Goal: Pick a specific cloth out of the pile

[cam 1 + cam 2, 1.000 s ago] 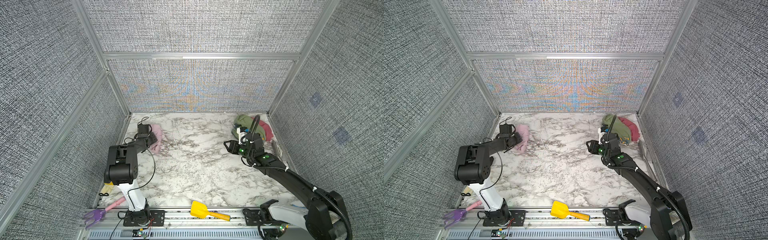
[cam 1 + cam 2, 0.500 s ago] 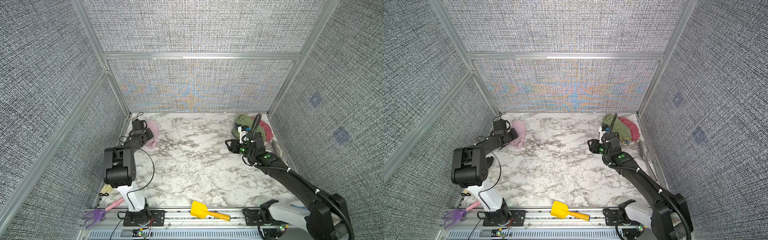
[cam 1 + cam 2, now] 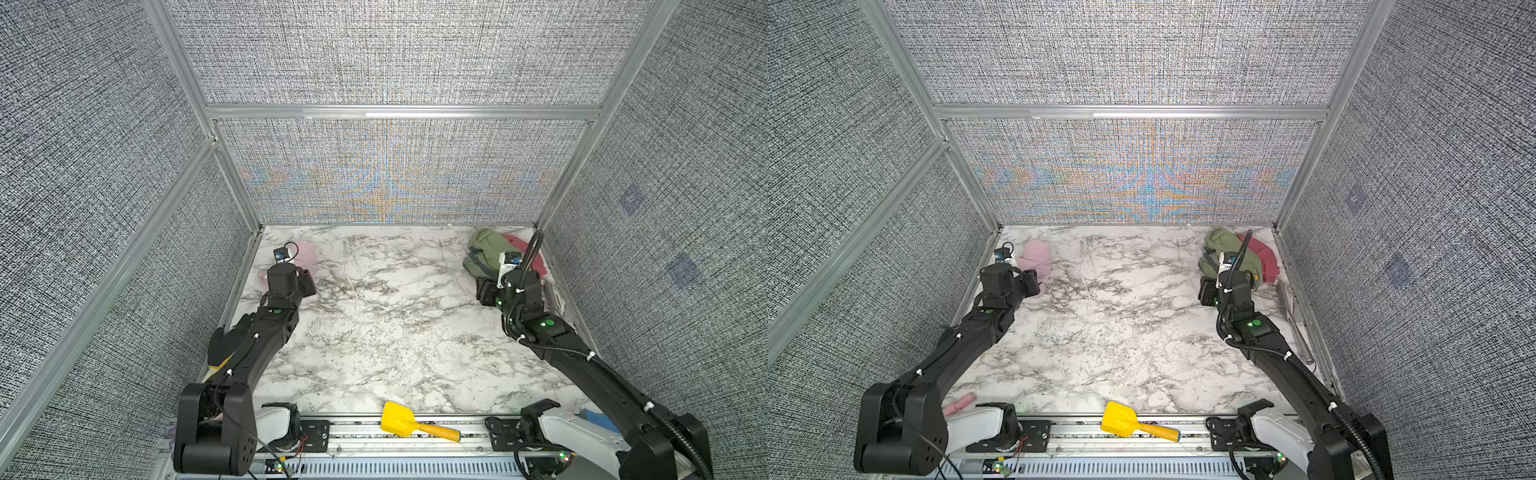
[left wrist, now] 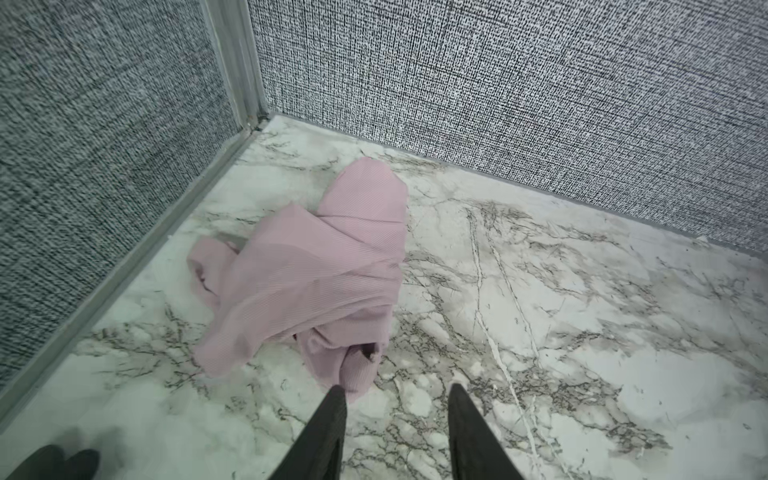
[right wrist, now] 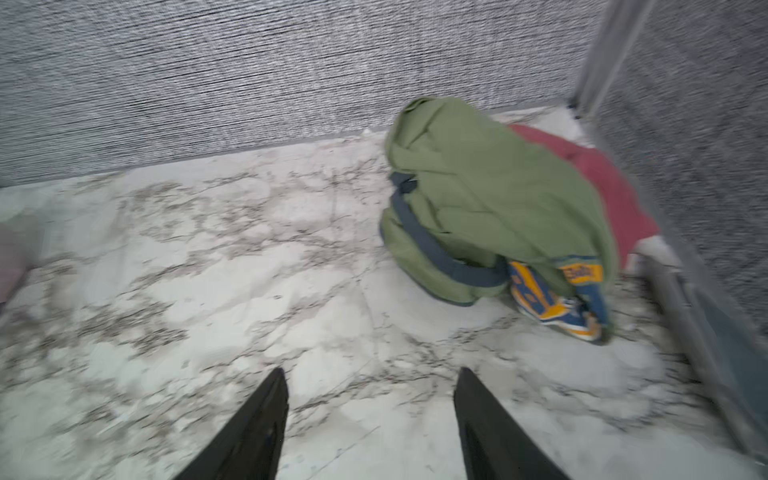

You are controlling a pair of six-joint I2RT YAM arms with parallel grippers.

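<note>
In both top views the pale pink cloth (image 3: pixel 305 252) lies crumpled on the marble worktop (image 3: pixel 395 332) in the far left corner. It is well apart from the pile (image 3: pixel 1225 251) in the far right corner.

In the left wrist view the left tool (image 4: pixel 395 388) is released: its 2 fingers (image 4: pixel 332 415) stand apart with nothing between them. 1 tip overlaps the cloth's bunched near fold in the view, but is well above it.

In the right wrist view the right tool (image 5: pixel 370 374) is also released, over bare worktop short of the pile.

The cloth looks sorted out. To finish well, just swing the left tool away, as the tip is already clear of the fold.
</note>
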